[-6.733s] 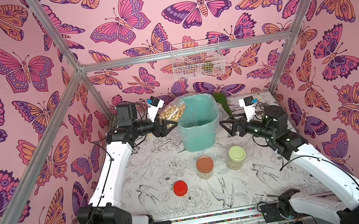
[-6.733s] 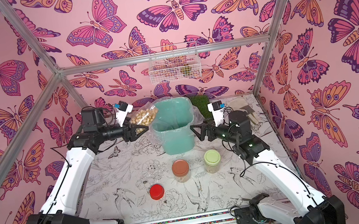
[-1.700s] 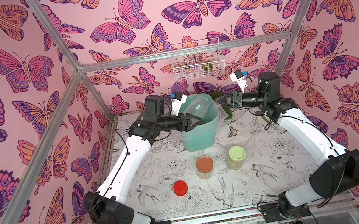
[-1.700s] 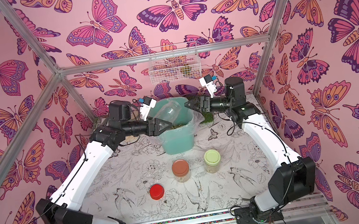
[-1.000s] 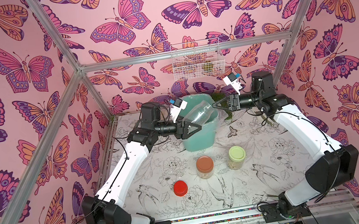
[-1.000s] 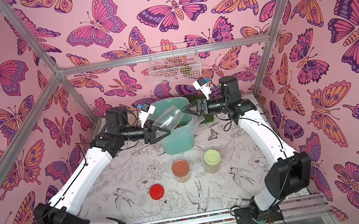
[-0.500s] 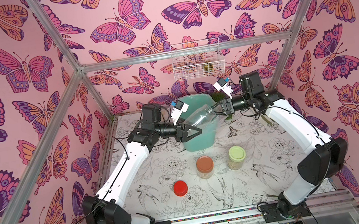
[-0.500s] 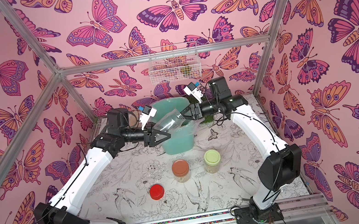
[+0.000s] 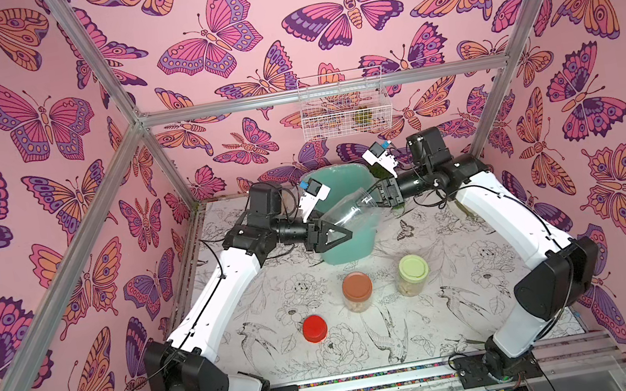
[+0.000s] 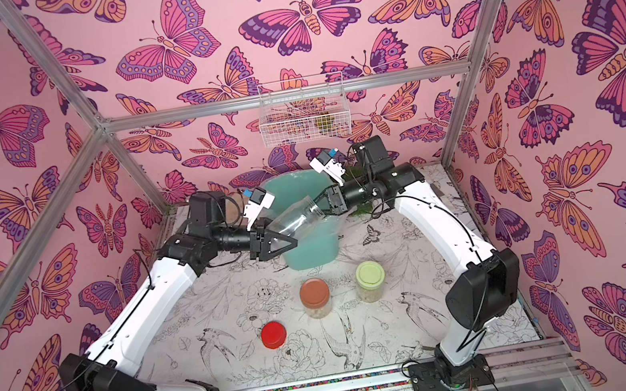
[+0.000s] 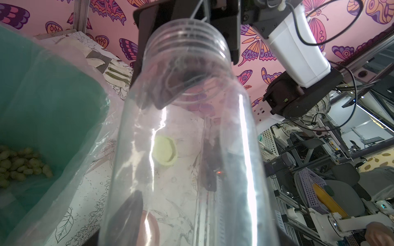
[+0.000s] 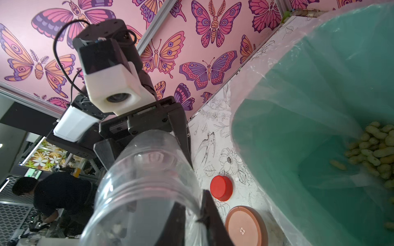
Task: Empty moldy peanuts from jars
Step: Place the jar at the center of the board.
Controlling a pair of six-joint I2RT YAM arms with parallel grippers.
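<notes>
An empty clear jar hangs tilted above the teal bin, lidless. My left gripper is shut on its body near the base. My right gripper is shut on the jar's threaded rim, one finger inside the mouth and one outside. Moldy peanuts lie in a heap in the lined bin. Two more jars stand in front of the bin, one with a brown lid and one with a pale green lid, both holding peanuts.
A loose red lid lies on the table left of the brown-lidded jar. A white wire basket hangs on the back wall. A green grass-like tuft sits behind the bin by the right arm.
My right arm has swung left to the jar's mouth and its jaws have closed on the rim. The left gripper kept hold of the empty jar, moving it right and toward the front, over the bin.
</notes>
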